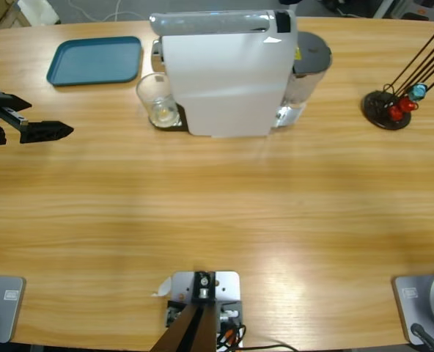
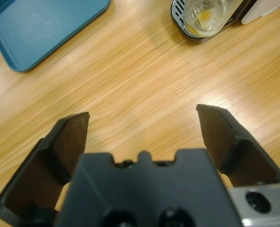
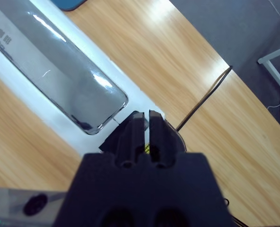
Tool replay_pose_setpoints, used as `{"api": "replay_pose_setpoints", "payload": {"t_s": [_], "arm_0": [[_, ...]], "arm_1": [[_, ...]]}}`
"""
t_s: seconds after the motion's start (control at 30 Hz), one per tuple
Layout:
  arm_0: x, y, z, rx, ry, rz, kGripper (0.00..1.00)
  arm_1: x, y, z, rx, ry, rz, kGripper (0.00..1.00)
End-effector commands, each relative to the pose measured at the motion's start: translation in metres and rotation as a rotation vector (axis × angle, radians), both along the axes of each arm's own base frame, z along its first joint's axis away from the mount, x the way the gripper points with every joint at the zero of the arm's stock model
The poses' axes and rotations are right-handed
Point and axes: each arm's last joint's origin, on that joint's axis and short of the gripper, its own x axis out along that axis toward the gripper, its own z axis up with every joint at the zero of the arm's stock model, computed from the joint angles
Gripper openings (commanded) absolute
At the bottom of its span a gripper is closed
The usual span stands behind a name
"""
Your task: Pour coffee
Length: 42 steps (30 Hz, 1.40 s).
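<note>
Near the table's far edge: glass (image 1: 157,100) on the white coffee machine (image 1: 224,73) drip tray, holding only a pale film; no dark coffee visible. Left gripper (image 2: 142,124) jaws wide, empty. Right gripper (image 3: 144,124) jaws nearly closed above the machine's top. Brewing and pouring apparently remain.

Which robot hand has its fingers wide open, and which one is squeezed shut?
The left gripper has its fingers spread wide over bare table, near the glass. The right gripper is pinched shut above the white coffee machine.
</note>
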Motion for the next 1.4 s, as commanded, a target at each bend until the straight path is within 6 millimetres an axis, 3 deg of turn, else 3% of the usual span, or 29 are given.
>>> {"api": "replay_pose_setpoints", "payload": {"t_s": [0.03, 0.57, 0.63, 0.73, 0.83, 0.9, 0.93, 0.97, 1.0, 1.07, 1.17, 1.4], "arm_0": [[0.003, -0.004, -0.011, 0.034, 0.030, -0.017, 0.977], [0.004, -0.005, -0.011, 0.035, 0.032, -0.017, 0.977], [0.003, -0.005, -0.011, 0.035, 0.032, -0.017, 0.977], [0.004, -0.005, -0.012, 0.036, 0.035, -0.018, 0.977], [0.005, -0.006, -0.013, 0.036, 0.040, -0.020, 0.977], [0.005, -0.006, -0.012, 0.033, 0.040, -0.021, 0.977], [0.005, -0.006, -0.012, 0.033, 0.040, -0.023, 0.977], [0.005, -0.006, -0.013, 0.033, 0.041, -0.024, 0.977], [0.005, -0.006, -0.013, 0.033, 0.042, -0.025, 0.977], [0.006, -0.007, -0.013, 0.032, 0.041, -0.026, 0.978], [0.005, -0.007, -0.013, 0.028, 0.035, -0.031, 0.984], [-0.001, -0.008, -0.012, -0.056, 0.012, -0.109, 0.991]], "arm_1": [[-0.010, 0.001, -0.024, -0.044, 0.077, 0.028, 0.000], [-0.018, -0.004, -0.030, -0.040, 0.076, 0.026, 0.000], [-0.020, -0.007, -0.017, -0.031, 0.030, 0.011, 0.000], [-0.031, -0.020, 0.018, -0.024, -0.066, -0.023, 0.000], [-0.063, -0.047, 0.054, 0.029, -0.157, -0.052, 0.000], [-0.086, -0.062, 0.048, 0.045, -0.139, -0.050, 0.000], [-0.097, -0.066, 0.039, 0.045, -0.114, -0.049, 0.118], [-0.107, -0.071, 0.029, 0.044, -0.087, -0.053, 0.415], [-0.116, -0.076, 0.020, 0.043, -0.065, -0.050, 0.471], [-0.131, -0.084, 0.002, 0.054, -0.036, -0.047, 0.739], [-0.148, -0.092, -0.022, 0.088, 0.003, -0.027, 0.968], [-0.168, -0.102, -0.063, 0.262, 0.003, 0.007, 1.000]]}}
